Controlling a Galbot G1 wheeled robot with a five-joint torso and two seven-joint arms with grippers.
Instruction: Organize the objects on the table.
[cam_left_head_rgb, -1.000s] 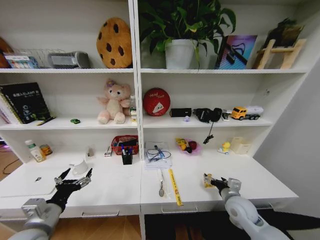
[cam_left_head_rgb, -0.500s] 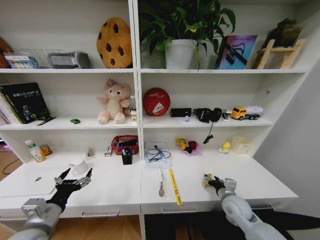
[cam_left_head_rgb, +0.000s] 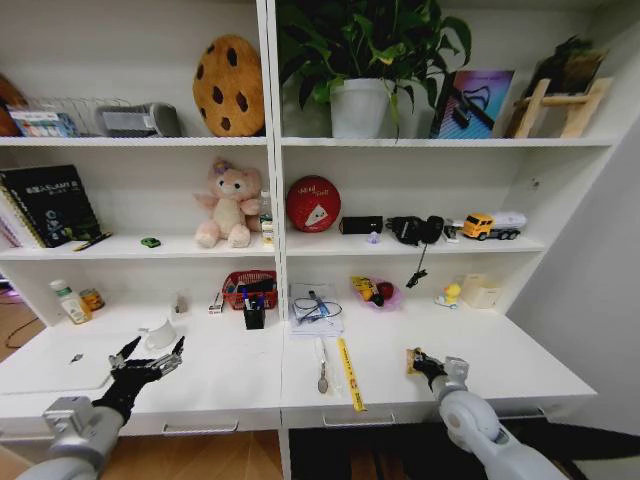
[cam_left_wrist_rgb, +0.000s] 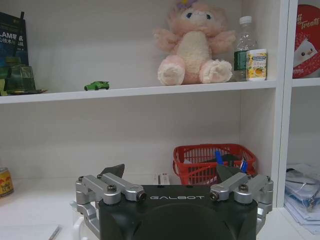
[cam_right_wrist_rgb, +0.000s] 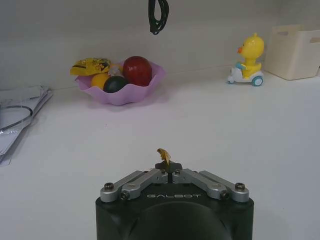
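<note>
The right gripper (cam_left_head_rgb: 420, 362) sits low over the right half of the table (cam_left_head_rgb: 500, 350), near its front edge. Its jaws are clenched on a small yellow scrap (cam_right_wrist_rgb: 163, 153), which pokes up from between the fingertips in the right wrist view (what the scrap is cannot be told). Beyond it on the desk top stand a pink bowl (cam_right_wrist_rgb: 120, 91) of fruit, a yellow duck toy (cam_right_wrist_rgb: 248, 60) and a cream box (cam_right_wrist_rgb: 295, 52).

The left gripper (cam_left_head_rgb: 148, 360) hovers over the left half of the table, fingers spread apart and holding nothing. A white cup (cam_left_head_rgb: 160, 333) stands just behind it. In the left wrist view a red basket (cam_left_wrist_rgb: 214, 162) lies ahead against the shelf divider.

Near the middle of the table, a yellow ruler (cam_left_head_rgb: 349, 373) and a spoon (cam_left_head_rgb: 322, 372) lie side by side, pointing toward the front edge. A stack of papers (cam_left_head_rgb: 316, 308) lies behind them, and a black pen cup (cam_left_head_rgb: 254, 315) stands in front of the red basket. At the far left, a laptop (cam_left_head_rgb: 50, 368) lies flat, with a bottle (cam_left_head_rgb: 68, 301) and a tin (cam_left_head_rgb: 92, 299) at the back.

On the shelf above, a tiny green car (cam_left_head_rgb: 150, 242) rests left of the plush bear (cam_left_head_rgb: 230, 205).
</note>
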